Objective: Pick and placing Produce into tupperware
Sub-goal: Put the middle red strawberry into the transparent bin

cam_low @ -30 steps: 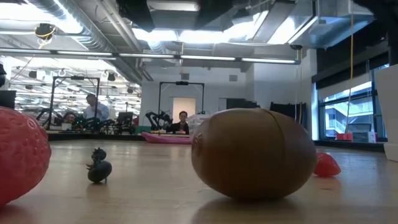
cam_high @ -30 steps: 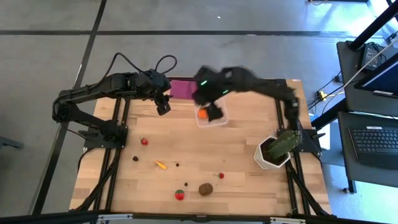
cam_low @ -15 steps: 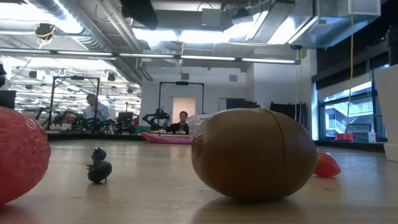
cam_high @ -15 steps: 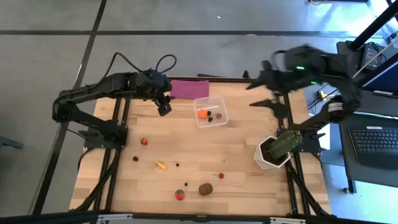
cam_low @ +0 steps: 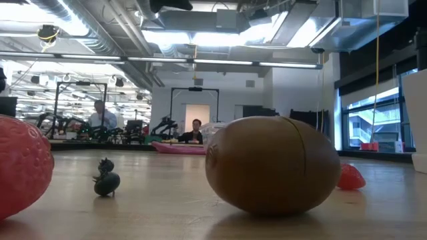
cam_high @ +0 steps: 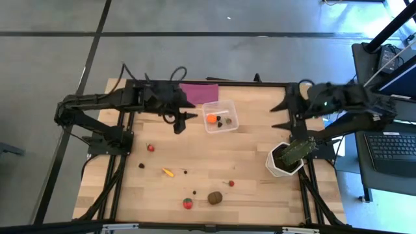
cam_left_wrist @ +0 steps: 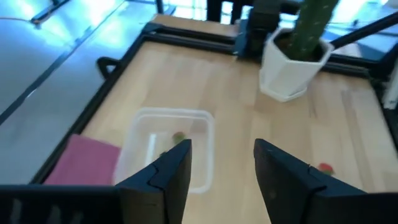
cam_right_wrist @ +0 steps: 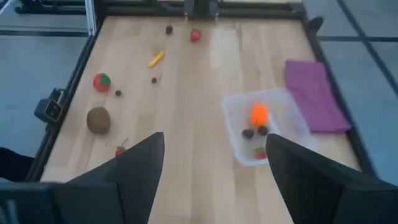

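Tupperware (cam_high: 220,117): clear square container at about 12 o'clock of the table (cam_high: 253,162) in the high view, touching the purple cloth (cam_high: 199,92) at its 11 o'clock corner.
Contents: orange ball (cam_high: 211,119) toward 9 o'clock inside; two small dark bits (cam_high: 224,121) and a red piece (cam_right_wrist: 260,152) beside it.
Left gripper (cam_high: 181,121): just off the tupperware's 9 o'clock side, apart from it; fingers (cam_left_wrist: 168,171) parted by a moderate gap, holding nothing.
Right gripper (cam_high: 284,112): near the table's 2 o'clock edge, well apart from the tupperware; fingers (cam_right_wrist: 140,163) spread wide, empty.
Plant (cam_high: 298,149): green cactus in a white pot (cam_high: 281,162) at 3 o'clock of the table.
Small red piece (cam_high: 151,147): on the bare wood toward 9 o'clock.
Dark lump (cam_high: 141,165): at 8 o'clock of that red piece, near it.
Yellow banana (cam_high: 168,172): toward 7 o'clock of centre, with a tiny dark bit (cam_high: 184,172) just at its 3 o'clock.
Strawberry (cam_high: 188,203): green-topped, at 6 o'clock near the front edge.
Brown oval lump (cam_high: 215,197): just at 3 o'clock of the strawberry, apart from it; fills the foreground of the low view.
Red cherry-like piece (cam_high: 231,183): at 1 o'clock of the brown lump, near it.
Room beyond: two people (cam_low: 195,131) at far benches in the low view, too small for detail.
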You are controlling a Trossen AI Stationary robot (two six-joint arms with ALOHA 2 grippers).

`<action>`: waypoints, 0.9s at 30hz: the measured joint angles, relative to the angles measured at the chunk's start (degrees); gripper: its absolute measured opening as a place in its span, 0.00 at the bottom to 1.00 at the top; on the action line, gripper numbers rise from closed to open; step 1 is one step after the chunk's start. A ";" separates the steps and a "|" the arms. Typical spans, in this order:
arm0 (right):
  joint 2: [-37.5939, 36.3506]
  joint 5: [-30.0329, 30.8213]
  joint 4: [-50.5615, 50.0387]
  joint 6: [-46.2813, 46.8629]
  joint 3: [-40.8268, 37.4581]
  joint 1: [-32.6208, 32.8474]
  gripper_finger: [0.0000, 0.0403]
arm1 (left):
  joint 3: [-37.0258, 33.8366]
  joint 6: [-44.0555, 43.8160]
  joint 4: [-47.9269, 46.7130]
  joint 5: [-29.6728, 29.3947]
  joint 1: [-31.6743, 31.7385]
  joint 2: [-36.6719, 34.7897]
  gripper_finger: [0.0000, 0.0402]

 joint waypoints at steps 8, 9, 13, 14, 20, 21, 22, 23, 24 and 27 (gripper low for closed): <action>-19.93 4.91 15.57 4.77 -21.61 -0.05 0.70 | -10.49 -1.57 19.52 -0.29 -5.06 -0.02 0.41; -22.30 6.49 17.16 5.48 -23.46 -0.05 0.70 | -11.77 -1.64 22.12 -0.33 -5.37 -0.02 0.41; -30.28 12.27 23.61 7.92 -30.02 -0.05 0.70 | -14.38 -2.20 27.68 -1.36 -6.11 -0.01 0.41; -31.75 13.25 25.61 7.84 -31.33 -0.05 0.70 | -14.85 -2.59 28.58 -1.71 -6.22 -0.02 0.41; -33.02 13.62 31.82 5.26 -30.88 -0.04 0.70 | -15.38 -2.78 29.96 -1.94 -6.22 -0.04 0.41; -32.79 13.82 32.72 5.29 -30.34 -0.05 0.70 | -15.38 -2.78 29.95 -1.95 -6.22 -0.04 0.41; -32.44 14.34 33.72 5.20 -30.02 -0.05 0.70 | -15.38 -2.78 29.91 -1.95 -6.21 -0.04 0.41; -32.08 15.29 34.54 4.90 -29.91 -0.05 0.70 | -15.38 -2.78 29.91 -1.95 -6.20 -0.04 0.41; -31.74 16.55 35.05 4.59 -29.84 -0.05 0.70 | -15.38 -2.78 29.94 -1.95 -6.20 -0.04 0.41; -30.64 19.07 34.90 3.63 -29.84 -0.05 0.70 | -15.38 -2.78 29.90 -1.95 -6.18 -0.04 0.41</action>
